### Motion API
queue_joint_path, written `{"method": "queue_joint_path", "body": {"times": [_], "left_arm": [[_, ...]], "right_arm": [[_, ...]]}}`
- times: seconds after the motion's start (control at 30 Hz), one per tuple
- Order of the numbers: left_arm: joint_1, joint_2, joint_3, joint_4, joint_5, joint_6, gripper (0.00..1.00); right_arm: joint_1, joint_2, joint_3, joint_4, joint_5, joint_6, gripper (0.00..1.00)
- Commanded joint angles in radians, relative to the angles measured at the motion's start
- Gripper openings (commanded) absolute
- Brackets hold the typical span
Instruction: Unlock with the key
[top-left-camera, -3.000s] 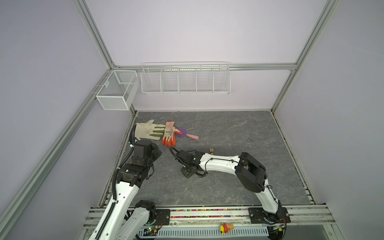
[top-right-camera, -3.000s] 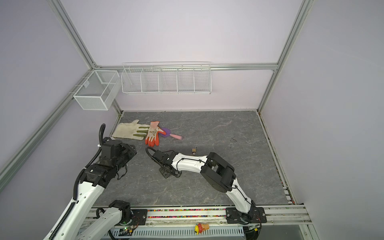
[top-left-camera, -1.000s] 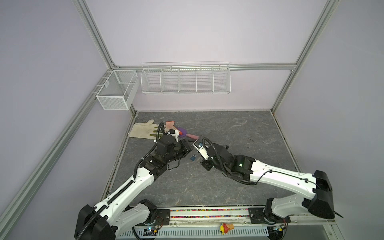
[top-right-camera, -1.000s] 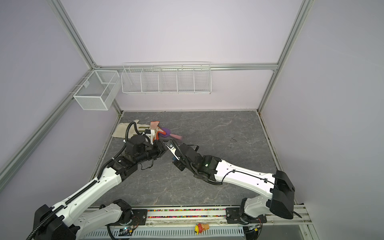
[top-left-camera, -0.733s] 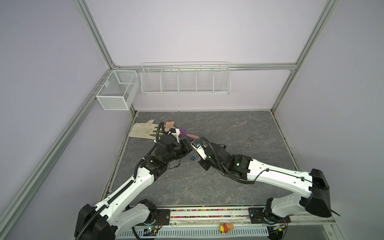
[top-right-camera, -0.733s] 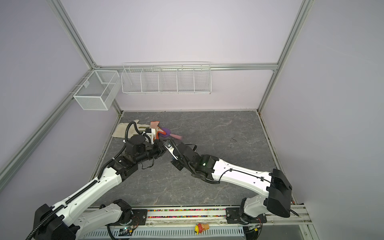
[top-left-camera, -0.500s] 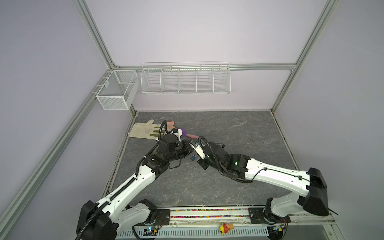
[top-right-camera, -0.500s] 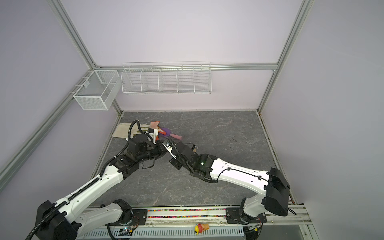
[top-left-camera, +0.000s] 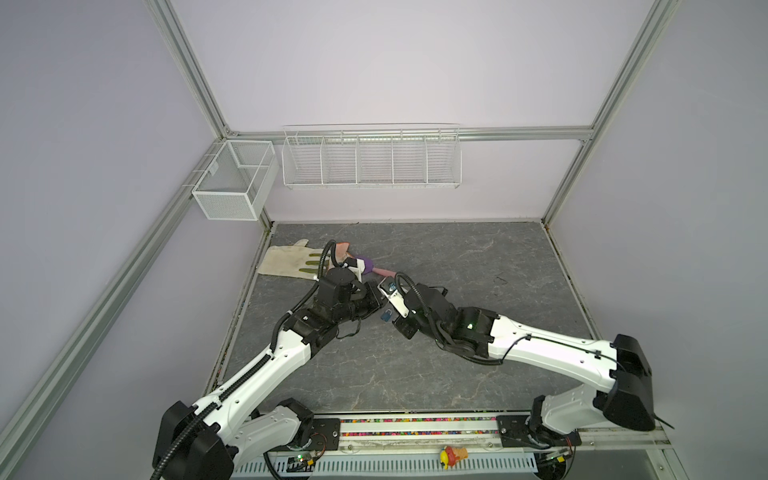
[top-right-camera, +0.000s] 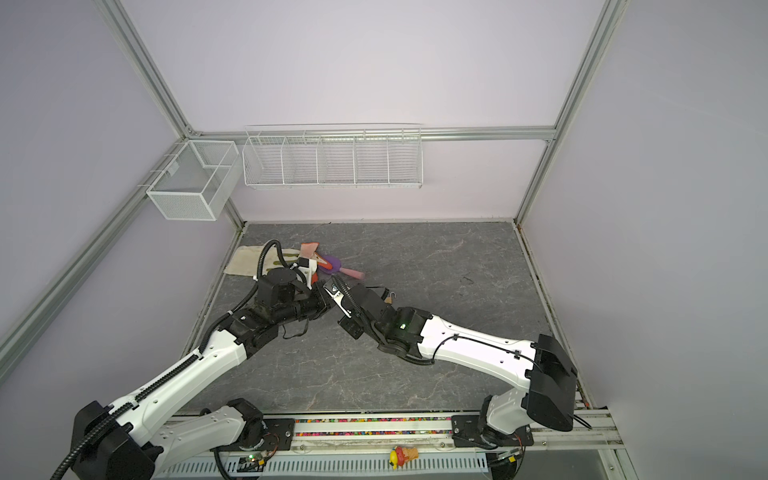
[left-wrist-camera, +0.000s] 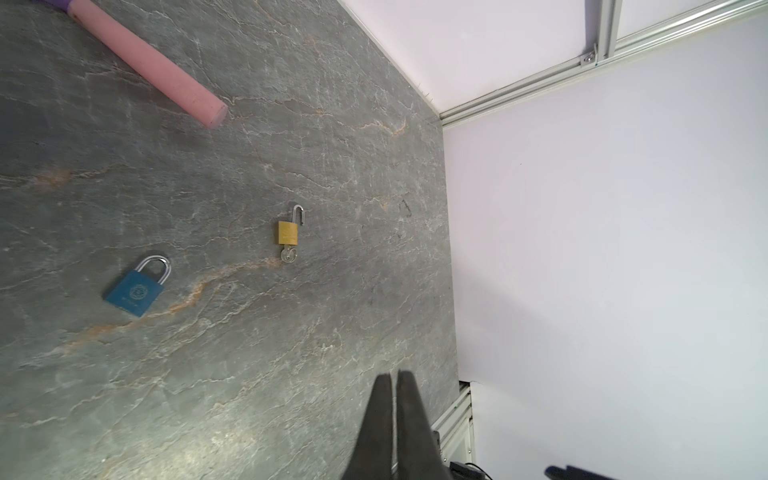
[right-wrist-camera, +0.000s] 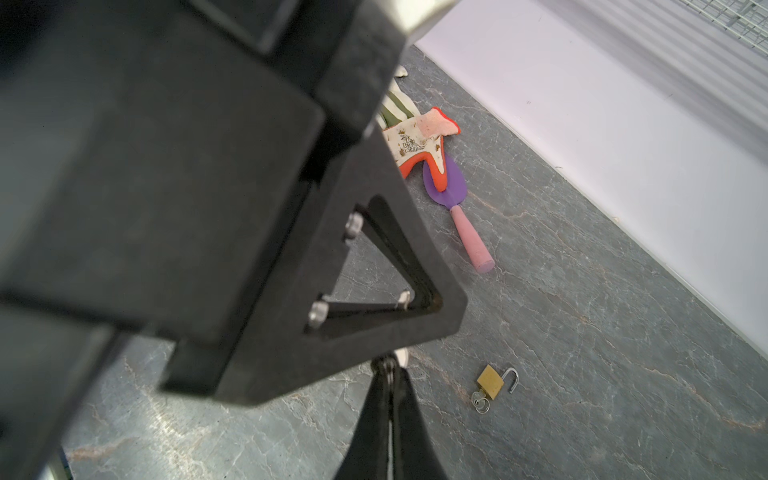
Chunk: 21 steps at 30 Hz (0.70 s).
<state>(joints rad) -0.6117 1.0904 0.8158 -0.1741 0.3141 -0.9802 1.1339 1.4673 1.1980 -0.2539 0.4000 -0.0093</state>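
Since the right gripper is clamped on what looks like the small silver key, the left gripper, pinched shut and empty, meets it closely, likely for a handover. The blue padlock lies locked on the surface at their 6 o'clock.

A blue padlock lies flat on the bench, shackle shut, nearer the left edge than the right. Near it, toward the middle, lies a small brass padlock, shackle swung open, with a silver key in its base
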Motion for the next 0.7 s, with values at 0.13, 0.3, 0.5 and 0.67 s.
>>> {"method": "queue_joint_path", "body": {"times": [0.13, 0.3, 0.5, 0.67], "left_arm": [[-0.005, -0.006, 0.032, -0.018, -0.005, 0.019, 0.0], [-0.005, -0.004, 0.048, -0.007, -0.025, 0.058, 0.0], [0.002, -0.002, 0.084, 0.052, -0.07, 0.216, 0.0], [0.011, -0.003, 0.112, 0.161, -0.038, 0.383, 0.0]], "right_arm": [[-0.001, 0.011, 0.036, -0.013, 0.009, -0.022, 0.08], [-0.001, -0.01, 0.041, -0.038, 0.009, -0.007, 0.3], [-0.033, -0.12, 0.021, -0.094, -0.098, 0.08, 0.49], [-0.171, -0.184, 0.044, -0.16, -0.437, 0.234, 0.54]]}}
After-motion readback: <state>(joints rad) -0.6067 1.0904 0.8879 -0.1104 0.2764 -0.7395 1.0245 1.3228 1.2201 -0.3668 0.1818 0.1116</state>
